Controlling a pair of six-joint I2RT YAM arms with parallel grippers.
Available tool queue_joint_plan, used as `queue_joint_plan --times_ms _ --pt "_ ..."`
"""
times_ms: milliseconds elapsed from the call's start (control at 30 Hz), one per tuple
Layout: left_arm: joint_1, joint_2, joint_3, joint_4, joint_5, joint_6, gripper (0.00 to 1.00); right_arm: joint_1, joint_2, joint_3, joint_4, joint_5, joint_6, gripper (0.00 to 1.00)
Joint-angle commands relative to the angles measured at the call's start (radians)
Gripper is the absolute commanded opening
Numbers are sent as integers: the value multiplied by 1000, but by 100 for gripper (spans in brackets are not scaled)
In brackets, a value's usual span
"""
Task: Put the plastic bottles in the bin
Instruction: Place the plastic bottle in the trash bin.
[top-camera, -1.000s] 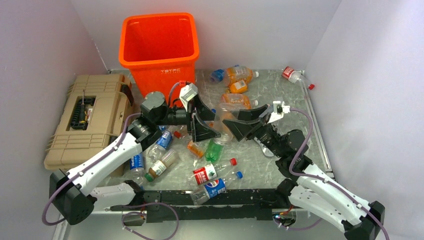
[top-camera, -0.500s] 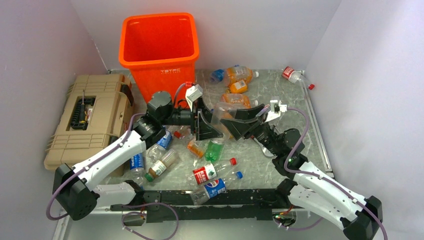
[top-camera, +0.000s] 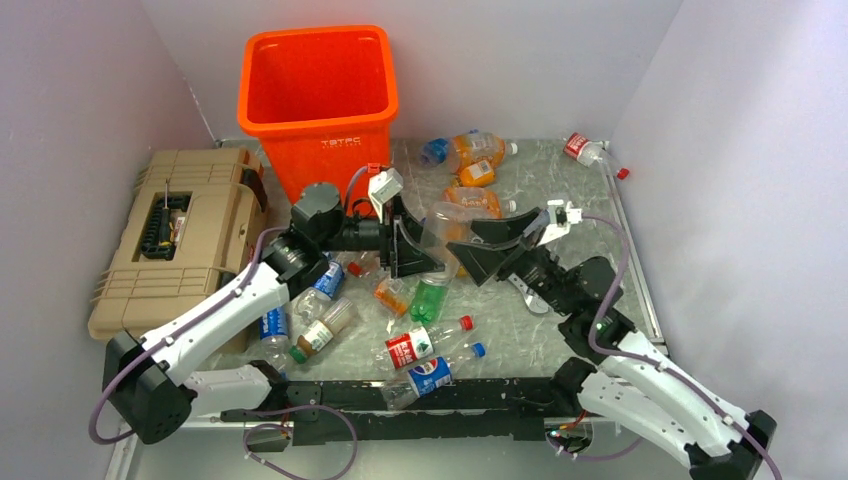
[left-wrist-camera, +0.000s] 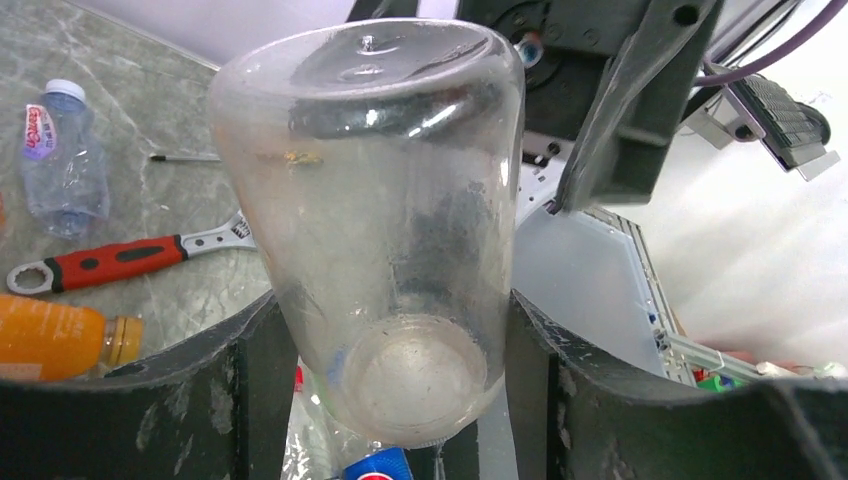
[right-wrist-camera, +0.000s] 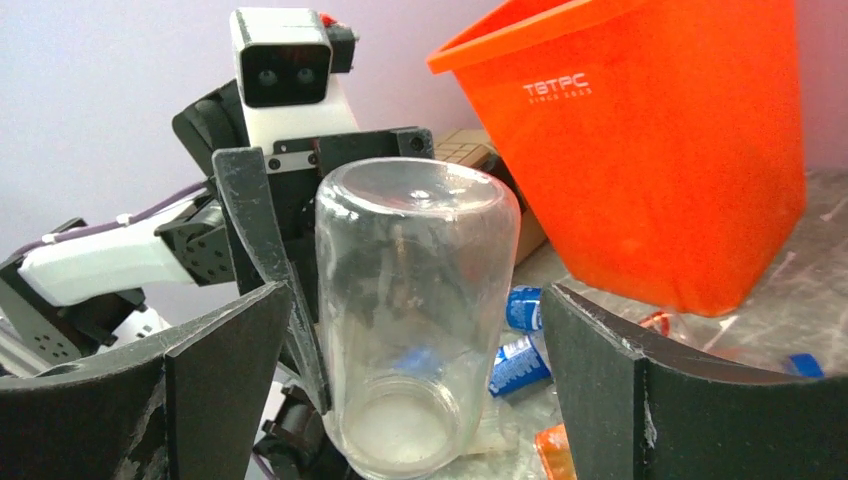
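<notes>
A clear plastic bottle (top-camera: 445, 233) hangs upside down above the table's middle, between my two grippers. My left gripper (top-camera: 425, 245) is shut on it: in the left wrist view both fingers press the sides of the bottle (left-wrist-camera: 380, 230) near its neck. My right gripper (top-camera: 478, 240) stands open around the same bottle (right-wrist-camera: 415, 300), with a gap on each side. The orange bin (top-camera: 318, 130) stands at the back left, empty as far as I see. Several more bottles lie on the table: orange ones (top-camera: 470, 150), a green one (top-camera: 430, 298), a red-labelled one (top-camera: 420, 345).
A tan toolbox case (top-camera: 170, 240) sits at the left edge. A red-handled wrench (left-wrist-camera: 110, 255) lies on the marble surface under the right arm. Blue-labelled bottles (top-camera: 322, 288) crowd the near left, below the left arm. White walls close in on three sides.
My left gripper has closed onto the clear bottle. My right gripper has opened off it and drawn back slightly to the right. The bottle stays at about the same height.
</notes>
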Motion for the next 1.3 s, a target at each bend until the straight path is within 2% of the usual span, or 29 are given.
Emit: queue_joint_plan --times_ms 0,67,200,333,467,533,600,767,933,1133,1167,1267 --pt "2 -76 78 -107 -80 99 42 2 -104 154 -250 91 -120 100" --pt "2 -100 135 -205 -147 169 42 1 -167 183 -339 131 -168 100" --pt "1 -126 280 -353 -426 305 42 2 -302 160 -447 267 -196 100" --pt "3 -67 466 -462 -727 442 43 2 -379 76 -493 374 -158 100" --pt "6 22 601 -427 -1012 615 45 2 -399 16 -505 383 -131 99" --pt "26 68 642 -374 -1109 699 47 2 -393 -2 -523 394 -122 99" --pt "103 130 703 -362 -1132 721 46 2 -377 -17 -546 404 -98 99" --pt "348 276 836 -396 -1028 563 46 2 -361 -58 -552 390 -79 98" --pt "435 417 928 -390 -992 514 45 1 -383 -91 -577 396 -78 98" --pt "482 549 998 -424 -998 482 47 2 -419 -120 -625 408 -74 97" --pt "483 555 995 -424 -999 472 51 2 -426 -120 -633 414 -81 97" --pt "483 534 955 -380 -999 464 89 2 -450 -123 -652 446 -102 97"
